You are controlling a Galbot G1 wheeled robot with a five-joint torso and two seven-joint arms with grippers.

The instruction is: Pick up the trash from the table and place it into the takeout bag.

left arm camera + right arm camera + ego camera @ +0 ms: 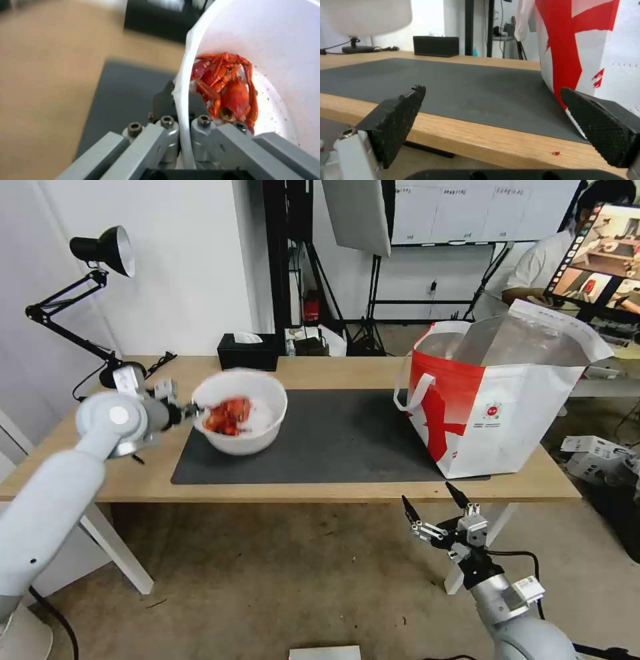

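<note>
Two grippers: left gripper [190,411] pinches the blurred, seemingly lifted bowl [241,411]; right gripper's [435,507] fingers wide.

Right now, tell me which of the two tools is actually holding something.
The left tool: it is shut on the rim of the white bowl of red food scraps, lifted above the mat. The right tool hangs open near the table's front edge, holding nothing.

Pale grey arms, silver screwed linkages, left pincer [181,100], black textured pads [395,120]
</note>
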